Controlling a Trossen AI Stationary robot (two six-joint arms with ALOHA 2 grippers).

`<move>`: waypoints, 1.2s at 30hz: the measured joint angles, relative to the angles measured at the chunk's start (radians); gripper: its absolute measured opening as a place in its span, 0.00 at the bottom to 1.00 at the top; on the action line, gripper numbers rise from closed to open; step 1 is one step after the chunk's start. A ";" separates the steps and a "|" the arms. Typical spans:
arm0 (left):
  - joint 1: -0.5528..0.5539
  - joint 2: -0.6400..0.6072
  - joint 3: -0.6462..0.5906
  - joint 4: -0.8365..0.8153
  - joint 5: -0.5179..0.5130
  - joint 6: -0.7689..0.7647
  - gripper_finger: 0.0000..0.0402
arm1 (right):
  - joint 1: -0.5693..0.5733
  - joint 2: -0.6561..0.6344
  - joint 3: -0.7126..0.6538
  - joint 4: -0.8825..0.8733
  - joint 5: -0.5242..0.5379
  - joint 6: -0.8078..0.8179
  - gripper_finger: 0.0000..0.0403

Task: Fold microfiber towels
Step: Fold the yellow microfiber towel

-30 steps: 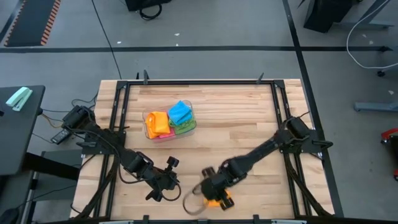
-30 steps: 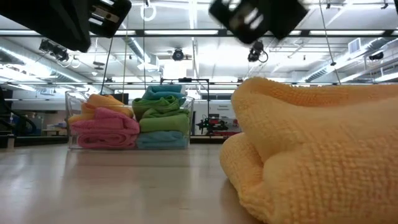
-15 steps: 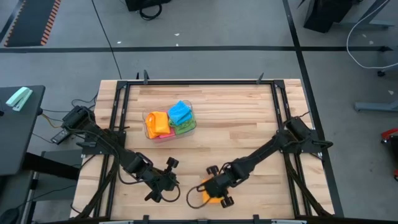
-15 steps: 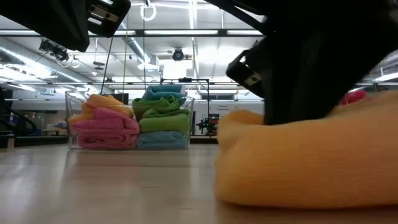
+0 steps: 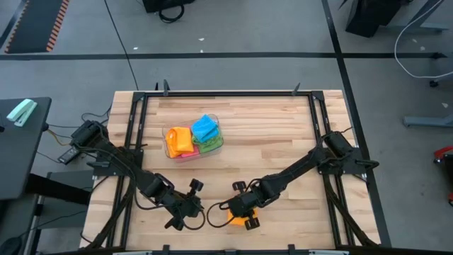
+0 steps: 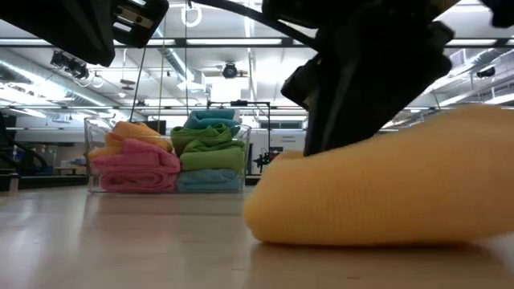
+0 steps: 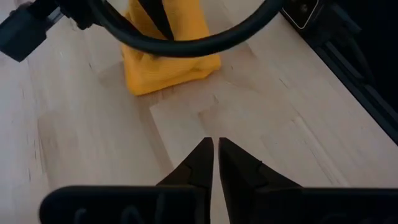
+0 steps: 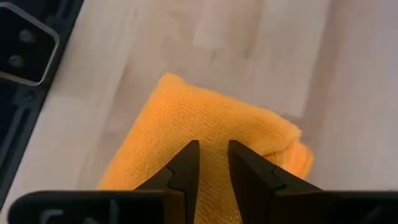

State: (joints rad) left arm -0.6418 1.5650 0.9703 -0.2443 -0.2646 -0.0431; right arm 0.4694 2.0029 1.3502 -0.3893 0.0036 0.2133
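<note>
**Pressing the orange towel near the front edge**

I am working on one orange towel (image 5: pixel 239 219), which is lying on the counter (image 5: pixel 269 142) near its front edge, between my two arms. It is already folded into a compact pad and lying flat. My right pincer (image 8: pixel 211 163) is coming down on top of this towel. Its fingers are standing narrow, with only a small gap, and the tips are touching the cloth. I cannot tell if they are pinching a layer or only pressing on it.

My left pincer (image 7: pixel 214 158) is waiting just beside the towel, low over the bare wood. Its fingers are almost together and they are holding nothing.

The other towels, pink, green, blue and orange, are sitting in the clear tub (image 5: pixel 193 138), well apart, toward the back left of the counter.

I judge that I am in the middle of folding this one towel, probably flattening or gripping the last fold. The next move is asking for a sure hold on one edge only, not the whole pad. If I am catching all layers together, the fold may open or drag across the wood.
</note>
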 joint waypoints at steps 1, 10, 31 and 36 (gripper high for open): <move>0.000 0.000 0.000 0.000 0.000 0.001 0.08 | 0.000 0.000 0.000 0.000 0.003 0.000 0.23; 0.000 0.000 0.000 0.001 0.000 0.001 0.07 | 0.005 -0.012 0.014 -0.012 0.026 0.025 0.23; -0.002 0.000 0.000 0.003 0.000 -0.006 0.08 | 0.052 -0.067 -0.067 0.171 0.178 -0.035 0.22; -0.002 0.000 0.000 0.003 0.000 -0.025 0.08 | 0.056 -0.065 -0.154 0.346 0.201 -0.019 0.19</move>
State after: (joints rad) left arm -0.6434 1.5650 0.9699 -0.2412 -0.2646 -0.0681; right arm 0.5253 1.9383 1.1958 -0.0437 0.2049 0.1946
